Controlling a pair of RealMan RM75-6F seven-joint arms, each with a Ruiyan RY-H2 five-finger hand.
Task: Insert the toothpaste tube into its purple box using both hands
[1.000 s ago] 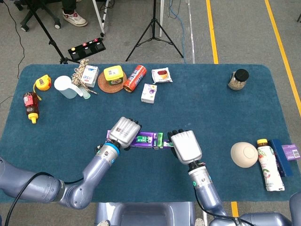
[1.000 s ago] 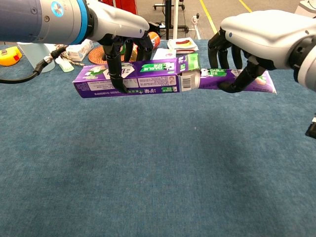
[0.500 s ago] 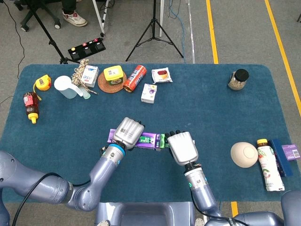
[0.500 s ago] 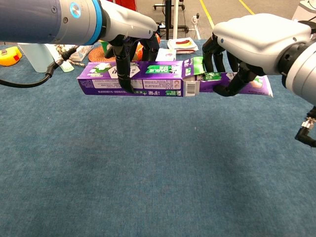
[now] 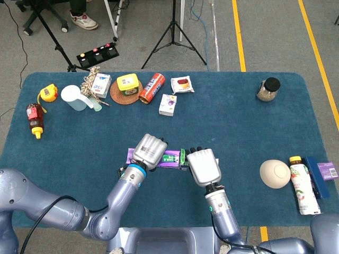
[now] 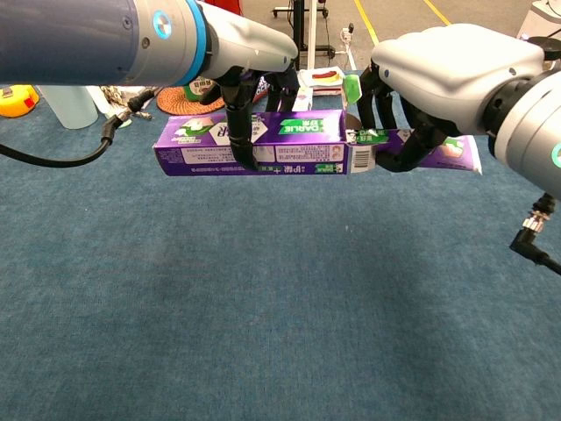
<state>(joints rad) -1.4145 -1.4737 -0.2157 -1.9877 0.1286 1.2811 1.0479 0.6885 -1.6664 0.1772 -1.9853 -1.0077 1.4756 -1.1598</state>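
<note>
My left hand (image 6: 250,83) (image 5: 149,151) grips the purple toothpaste box (image 6: 263,143) from above and holds it level above the blue table. The box (image 5: 170,159) has its open end and green flap (image 6: 352,88) facing right. My right hand (image 6: 438,74) (image 5: 202,165) grips the purple toothpaste tube (image 6: 443,151), whose front part sits inside the box's open end. Only the tube's rear section and flat tail show to the right of the box. In the head view the tube is hidden under my right hand.
A cream bowl (image 5: 274,173), a drink bottle (image 5: 301,186) and a dark blue box (image 5: 321,172) lie at the right. A jar (image 5: 268,89) stands at the back right. Snack packs, a red can (image 5: 152,87), a clear cup (image 5: 73,97) and a sauce bottle (image 5: 34,119) line the back left.
The box and my left hand have moved right and the right hand left, closing the gap. More of the tube has gone into the box's open end.
</note>
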